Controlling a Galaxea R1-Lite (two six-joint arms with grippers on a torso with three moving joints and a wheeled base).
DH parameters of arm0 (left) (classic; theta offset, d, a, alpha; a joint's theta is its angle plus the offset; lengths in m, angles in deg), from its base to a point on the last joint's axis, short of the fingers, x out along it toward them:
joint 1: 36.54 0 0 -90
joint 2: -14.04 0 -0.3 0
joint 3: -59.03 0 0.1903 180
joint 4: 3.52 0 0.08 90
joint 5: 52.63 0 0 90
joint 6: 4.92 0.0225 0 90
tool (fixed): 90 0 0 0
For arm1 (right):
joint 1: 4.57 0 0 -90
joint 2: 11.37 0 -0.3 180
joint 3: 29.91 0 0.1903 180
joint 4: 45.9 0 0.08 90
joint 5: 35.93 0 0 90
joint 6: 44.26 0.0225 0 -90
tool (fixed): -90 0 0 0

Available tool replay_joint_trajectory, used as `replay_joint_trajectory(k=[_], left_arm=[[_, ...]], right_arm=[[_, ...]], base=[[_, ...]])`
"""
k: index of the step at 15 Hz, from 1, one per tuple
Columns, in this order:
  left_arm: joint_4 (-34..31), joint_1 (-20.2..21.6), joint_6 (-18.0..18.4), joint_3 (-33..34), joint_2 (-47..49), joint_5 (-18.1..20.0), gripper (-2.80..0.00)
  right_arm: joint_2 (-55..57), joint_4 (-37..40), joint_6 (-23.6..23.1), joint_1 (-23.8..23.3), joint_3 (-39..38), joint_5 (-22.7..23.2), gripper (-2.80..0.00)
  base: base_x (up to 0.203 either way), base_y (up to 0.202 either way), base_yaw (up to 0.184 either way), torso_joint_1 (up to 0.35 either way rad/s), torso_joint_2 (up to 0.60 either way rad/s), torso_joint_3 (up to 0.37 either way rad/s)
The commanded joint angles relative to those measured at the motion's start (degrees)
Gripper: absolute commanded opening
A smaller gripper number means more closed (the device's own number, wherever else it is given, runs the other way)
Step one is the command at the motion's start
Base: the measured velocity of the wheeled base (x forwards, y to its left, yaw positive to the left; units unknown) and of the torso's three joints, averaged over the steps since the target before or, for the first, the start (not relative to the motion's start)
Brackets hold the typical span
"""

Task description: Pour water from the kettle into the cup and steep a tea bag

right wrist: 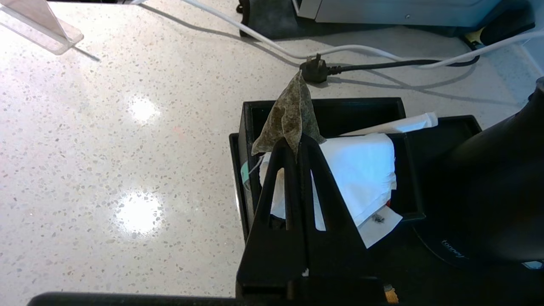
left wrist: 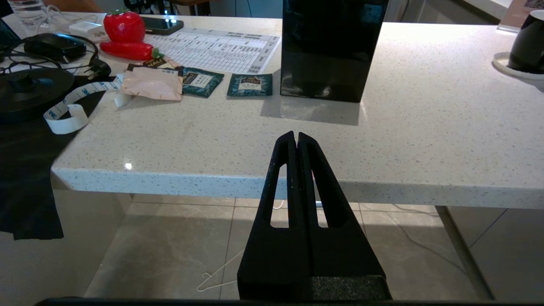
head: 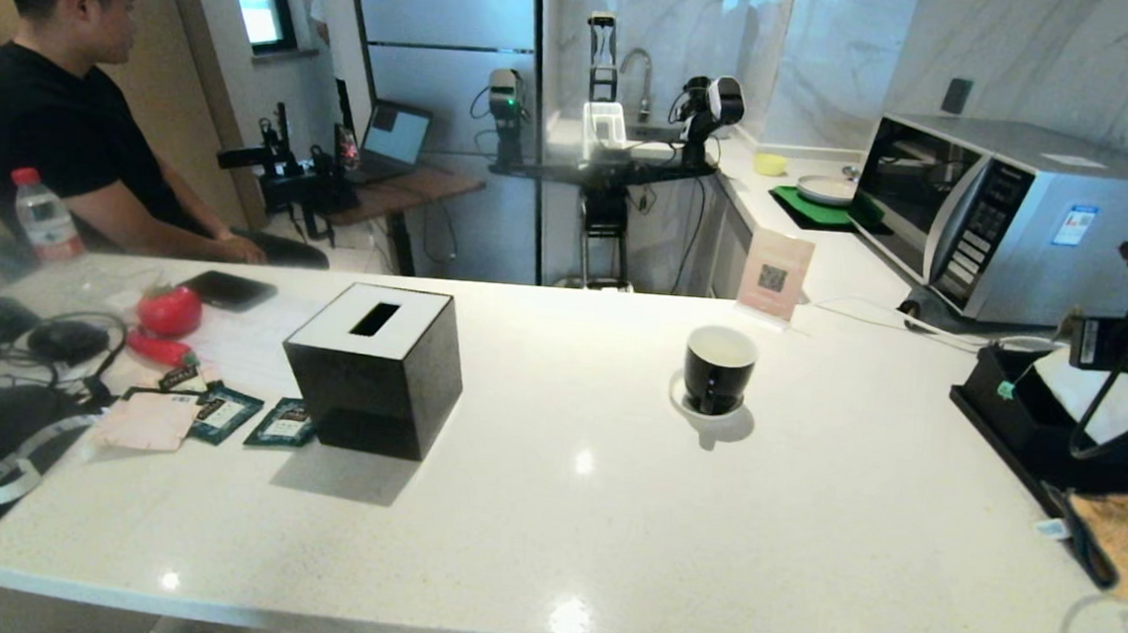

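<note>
White speckled desk (head: 550, 514) carrying everything. Black cube tissue box (head: 374, 368) sitting left of centre. Two dark green sachets (head: 254, 418) and pale pink packet (head: 148, 419) lying just left of box, printed sheet (left wrist: 214, 43) behind them. Red toy tomato (head: 170, 310), red chilli (head: 160, 348), phone (head: 226, 289), water bottle (head: 45, 217) and cables occupying far-left corner. Cup (head: 717, 367) standing on white saucer (head: 716, 412) right of centre. Acrylic sign (head: 774, 276) standing behind cup. Black tray (head: 1015, 403) with white tissue sitting at right edge; microwave (head: 1018, 214) beyond.
</note>
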Motion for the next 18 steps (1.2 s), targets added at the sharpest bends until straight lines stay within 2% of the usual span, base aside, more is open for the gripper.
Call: replay_joint_trajectory(k=[1, 8, 18], left_arm=[[0.0, 0.0, 0.0, 0.0, 0.0, 0.0, -2.8], [0.0, 0.0, 0.0, 0.0, 0.0, 0.0, -2.8], [0.0, 0.0, 0.0, 0.0, 0.0, 0.0, -2.8]], right_arm=[[-0.3, -0.1, -0.1, 0.2, 0.4, 0.0, -2.8], [-1.5, -3.2, 0.2, 0.1, 0.3, 0.0, -2.8], [-2.1, -3.4, 0.3, 0.1, 0.4, 0.2, -2.8]], base=[[0.0, 0.0, 0.0, 0.0, 0.0, 0.0], [0.0, 0.0, 0.0, 0.0, 0.0, 0.0], [0.0, 0.0, 0.0, 0.0, 0.0, 0.0]])
